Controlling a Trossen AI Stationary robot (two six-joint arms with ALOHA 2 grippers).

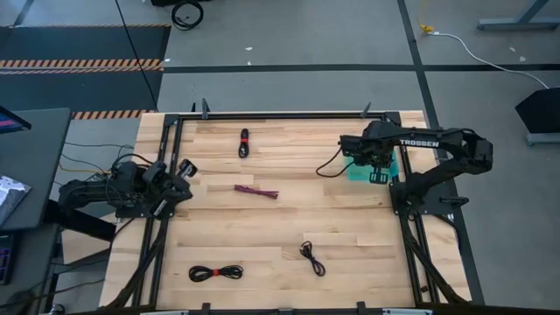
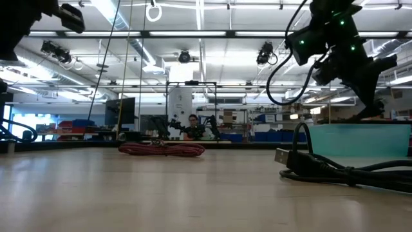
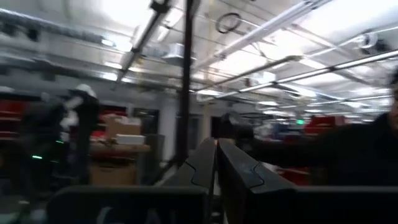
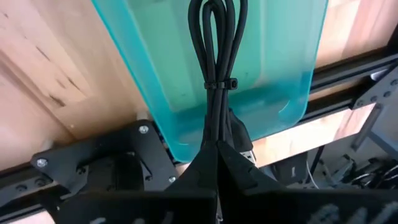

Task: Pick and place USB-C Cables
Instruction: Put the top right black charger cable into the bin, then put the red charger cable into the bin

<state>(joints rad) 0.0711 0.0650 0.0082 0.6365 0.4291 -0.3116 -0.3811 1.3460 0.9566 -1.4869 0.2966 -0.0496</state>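
My right gripper [image 4: 216, 163] is shut on a black cable bundle [image 4: 219, 56] and hovers over the teal bin [image 1: 359, 171] at the table's right side. Four other bundles lie flat on the wood. A black one with a red tie [image 1: 243, 143] is near the far edge and a maroon one [image 1: 256, 191] is at the centre. A black one [image 1: 312, 258] and a black one with a red tie [image 1: 216, 273] are near the near edge. My left gripper [image 3: 216, 171] is shut, folded back at the table's left side [image 1: 179, 175]. My right gripper pinches the black bundle between its two fingers, just behind the small black tie [image 4: 221, 83]. The fingers come from above and lie along the bundle. Its looped end [image 4: 217, 15] hangs below over the teal bin [image 4: 273, 68]. I cannot tell whether it touches the bin.
A black metal frame [image 1: 280, 115] runs round the table's edges. In the low view the maroon bundle [image 2: 161, 149] lies mid-table and a black bundle with its plug [image 2: 283, 155] lies close on the right. A person sits far back in the room [image 2: 192, 122]. Bare wood lies between the bundles.
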